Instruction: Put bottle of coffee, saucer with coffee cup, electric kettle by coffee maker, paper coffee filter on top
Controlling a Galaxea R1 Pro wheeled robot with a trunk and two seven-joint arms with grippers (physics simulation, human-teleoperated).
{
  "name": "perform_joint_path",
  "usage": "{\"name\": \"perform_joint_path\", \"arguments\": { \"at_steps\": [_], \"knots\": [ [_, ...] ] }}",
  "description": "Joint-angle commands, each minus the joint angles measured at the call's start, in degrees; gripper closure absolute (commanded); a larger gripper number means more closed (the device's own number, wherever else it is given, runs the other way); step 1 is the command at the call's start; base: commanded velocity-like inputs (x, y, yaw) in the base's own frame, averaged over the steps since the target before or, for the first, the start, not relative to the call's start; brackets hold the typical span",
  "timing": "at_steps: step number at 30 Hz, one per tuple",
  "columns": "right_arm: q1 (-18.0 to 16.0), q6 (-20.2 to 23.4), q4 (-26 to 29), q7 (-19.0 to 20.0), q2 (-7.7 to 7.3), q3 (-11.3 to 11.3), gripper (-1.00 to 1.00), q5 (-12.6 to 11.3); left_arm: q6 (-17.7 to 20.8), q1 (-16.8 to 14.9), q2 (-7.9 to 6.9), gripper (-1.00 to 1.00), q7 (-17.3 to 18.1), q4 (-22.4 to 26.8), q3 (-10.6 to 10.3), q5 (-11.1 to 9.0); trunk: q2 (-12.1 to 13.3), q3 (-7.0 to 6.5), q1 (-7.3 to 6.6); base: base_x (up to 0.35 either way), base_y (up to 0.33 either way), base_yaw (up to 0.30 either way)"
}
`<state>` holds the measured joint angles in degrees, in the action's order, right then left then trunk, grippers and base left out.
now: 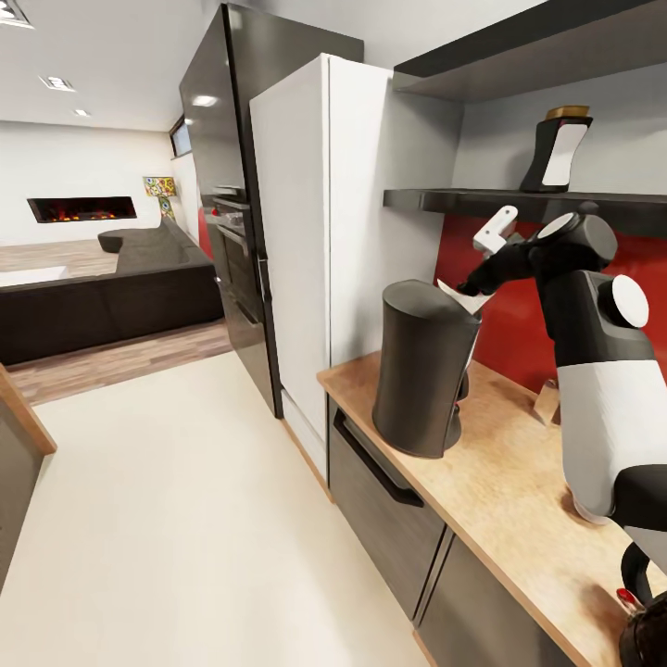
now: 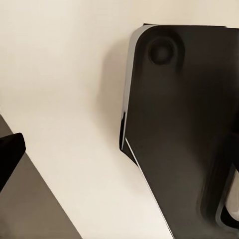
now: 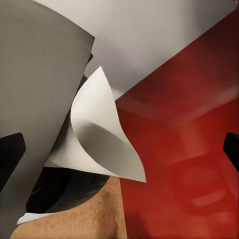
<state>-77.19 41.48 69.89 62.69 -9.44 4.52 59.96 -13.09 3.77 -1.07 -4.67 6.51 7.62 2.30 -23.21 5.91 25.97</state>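
One paper coffee filter [image 3: 99, 137] sits at the coffee maker [image 1: 421, 380]'s two o'clock; right gripper [image 3: 119, 149] wide, holding nothing — centre, then close gently.

Dark grey coffee maker [image 1: 424, 380]; white paper coffee filter [image 3: 102, 137]; red backsplash [image 1: 505, 324]; light-wood kitchen countertop [image 1: 519, 491]; black bottle of coffee [image 1: 559, 148], white label, tan cap.

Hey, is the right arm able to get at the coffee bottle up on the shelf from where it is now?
Probably yes: the bottle of coffee stands unobstructed on the shelf, just above the right tool, though the paper filter sits near its fingers.
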Motion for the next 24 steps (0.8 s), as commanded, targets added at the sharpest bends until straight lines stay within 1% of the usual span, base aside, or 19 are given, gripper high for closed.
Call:
{"name": "perform_joint_path", "arguments": {
  "at_steps": [1,9,16,24],
  "knots": [
    [-0.1,0.3,0.2,0.4,-0.05,0.1,-1.0,0.4,-0.1,0.0,0.02,-1.0,-0.1,0.1,0.3,0.2,-0.1,0.11,0.04,0.0,0.0,0.0],
    [-0.1,0.3,0.3,0.4,-0.05,0.2,-1.0,0.4,-0.1,0.0,0.02,-1.0,-0.1,0.1,0.3,0.2,-0.1,0.11,0.04,-0.001,0.0,0.0],
    [-0.1,0.3,0.3,0.4,-0.11,0.2,-1.0,0.4,-0.1,0.0,0.02,-1.0,0.0,0.1,0.3,0.2,-0.1,0.11,0.04,-0.129,0.029,0.0],
    [-0.1,0.3,0.3,0.4,-0.16,0.2,-1.0,0.4,-0.1,0.0,0.08,-1.0,-0.1,0.1,0.3,0.2,-0.1,0.11,0.04,-0.021,0.008,0.0]
  ]
}}
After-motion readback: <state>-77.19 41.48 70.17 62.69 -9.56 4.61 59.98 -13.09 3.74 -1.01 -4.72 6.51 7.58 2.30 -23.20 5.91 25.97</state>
